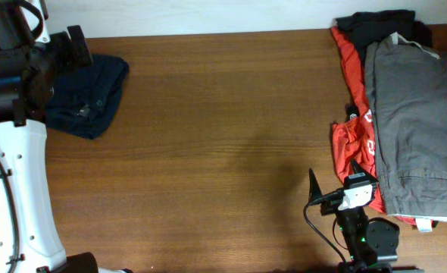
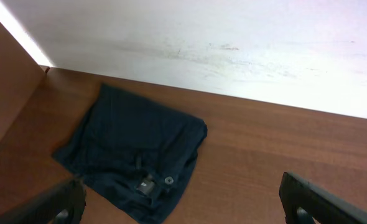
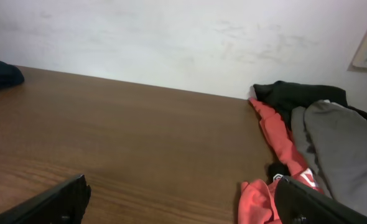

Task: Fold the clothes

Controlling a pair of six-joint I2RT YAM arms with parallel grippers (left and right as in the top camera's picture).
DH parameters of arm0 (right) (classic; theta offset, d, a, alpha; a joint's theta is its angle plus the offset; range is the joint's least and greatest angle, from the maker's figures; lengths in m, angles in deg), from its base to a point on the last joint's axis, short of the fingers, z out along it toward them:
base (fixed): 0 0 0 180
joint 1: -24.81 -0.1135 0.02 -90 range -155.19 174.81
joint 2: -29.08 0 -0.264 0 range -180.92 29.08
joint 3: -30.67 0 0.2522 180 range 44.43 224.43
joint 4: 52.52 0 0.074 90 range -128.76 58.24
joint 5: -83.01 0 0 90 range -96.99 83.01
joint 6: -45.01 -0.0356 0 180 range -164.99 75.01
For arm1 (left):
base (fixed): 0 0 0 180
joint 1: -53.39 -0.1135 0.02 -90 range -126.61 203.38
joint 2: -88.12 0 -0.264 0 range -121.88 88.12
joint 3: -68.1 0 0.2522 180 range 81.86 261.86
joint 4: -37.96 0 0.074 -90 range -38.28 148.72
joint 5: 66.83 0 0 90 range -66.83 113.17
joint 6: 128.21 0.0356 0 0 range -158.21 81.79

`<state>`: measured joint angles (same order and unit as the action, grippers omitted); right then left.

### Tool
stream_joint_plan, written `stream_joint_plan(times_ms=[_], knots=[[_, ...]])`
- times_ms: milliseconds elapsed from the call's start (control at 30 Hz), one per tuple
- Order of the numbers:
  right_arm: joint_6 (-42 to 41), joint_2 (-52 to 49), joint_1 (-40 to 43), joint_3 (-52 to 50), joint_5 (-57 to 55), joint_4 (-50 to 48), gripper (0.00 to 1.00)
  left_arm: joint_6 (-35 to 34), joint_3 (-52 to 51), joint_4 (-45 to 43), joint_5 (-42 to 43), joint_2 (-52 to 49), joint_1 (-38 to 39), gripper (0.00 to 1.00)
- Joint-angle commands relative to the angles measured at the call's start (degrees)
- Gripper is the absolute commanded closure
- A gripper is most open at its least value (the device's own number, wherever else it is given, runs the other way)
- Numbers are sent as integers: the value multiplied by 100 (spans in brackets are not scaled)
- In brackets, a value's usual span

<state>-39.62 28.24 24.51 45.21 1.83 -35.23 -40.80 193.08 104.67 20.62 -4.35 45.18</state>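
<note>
Dark navy-blue cotton shorts [image 2: 134,143] lay folded on brown table [image 1: 208,136].
Your left gripper [image 2: 180,199], right gripper [image 3: 180,193] gaped empty.

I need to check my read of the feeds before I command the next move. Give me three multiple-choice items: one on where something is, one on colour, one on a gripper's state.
1. Where on the table do the navy shorts lie?
A. the centre
B. the far-left end
C. the right edge

2. What colour is the top garment of the right-hand pile?
A. grey
B. yellow
C. white

3. How are the left gripper jaws?
A. shut on cloth
B. shut, empty
C. open, empty

Answers:
1 B: overhead shows the navy shorts as a compact bundle at the far left.
2 A: the grey trousers lie over the red-orange garment.
3 C: in the left wrist view the fingers stand wide apart, clear of the cloth.
</note>
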Motion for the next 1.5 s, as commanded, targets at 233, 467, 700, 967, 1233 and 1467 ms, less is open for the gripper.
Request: stream_joint_plan(times_ms=[233, 467, 700, 967, 1233, 1467], knots=[[22, 66, 37, -46, -48, 9, 1, 74, 42, -13, -20, 46, -9, 1], [22, 66, 37, -46, -48, 9, 1, 74, 42, -13, -20, 46, -9, 1], [22, 66, 37, -46, -48, 9, 1, 74, 42, -13, -20, 46, -9, 1], [22, 66, 37, -46, -48, 9, 1, 74, 39, -13, -22, 46, -9, 1], [20, 66, 37, -46, -48, 9, 1, 68, -254, 247, 146, 750, -9, 1], [22, 66, 37, -46, -48, 7, 1, 68, -2470, -1213, 828, 2280, -9, 1]])
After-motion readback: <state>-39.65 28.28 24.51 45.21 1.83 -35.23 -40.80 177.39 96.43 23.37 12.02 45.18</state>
